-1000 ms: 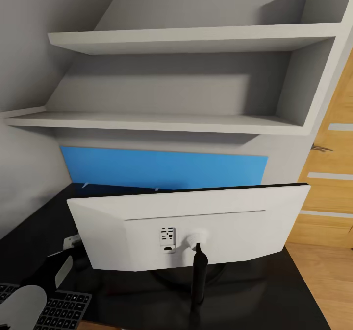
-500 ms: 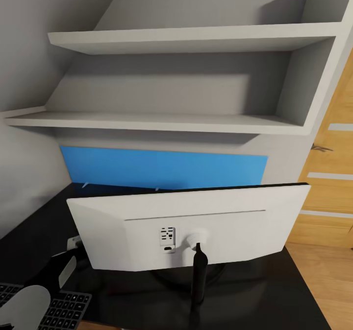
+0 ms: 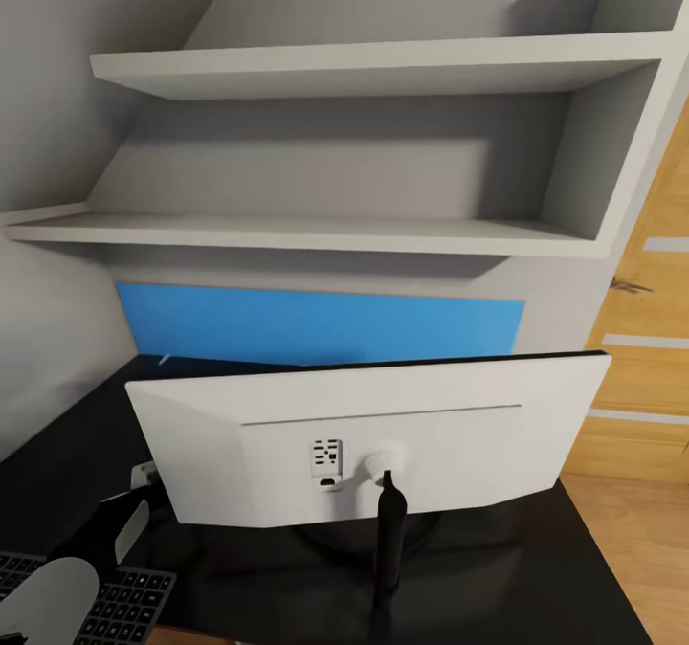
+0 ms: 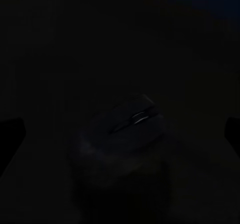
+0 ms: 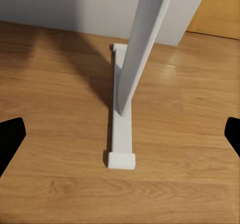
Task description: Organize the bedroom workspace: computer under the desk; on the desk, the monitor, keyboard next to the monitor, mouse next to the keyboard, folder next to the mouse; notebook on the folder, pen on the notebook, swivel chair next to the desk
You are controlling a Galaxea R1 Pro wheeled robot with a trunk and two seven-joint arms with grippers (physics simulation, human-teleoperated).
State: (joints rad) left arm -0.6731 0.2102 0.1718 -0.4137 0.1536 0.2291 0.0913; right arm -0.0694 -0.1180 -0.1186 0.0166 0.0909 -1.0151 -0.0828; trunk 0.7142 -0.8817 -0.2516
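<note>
Status: monitor [image 3: 368,439] is up on the worktop [image 3: 536,578], white back toward my head cam, black stand foot on the glossy black top, so that item looks done. Keyboard [image 3: 120,607] lies on the worktop at the near-left edge, just beside the monitor's left end; I'd count that as placed too, though part of it runs out of frame. My left arm [image 3: 91,540] reaches in over the keyboard toward the space behind the monitor's left side. Left wrist cam is nearly black, but there's a faint rounded shape with a wheel slot that I read as the mouse [image 4: 125,134], lying ahead of the left end effector [image 4: 120,131]; both fingertips sit at the frame edges well apart, so it's wide and not holding anything. Can't tell whether the mouse is on the worktop next to the keyboard. Right end effector [image 5: 120,134] is also spread wide, empty, pointing down at the wooden floor [image 5: 55,134] and a white desk leg [image 5: 142,44]. Judgement: mouse step in hand; folder, notebook, pen and chair remain.
</note>
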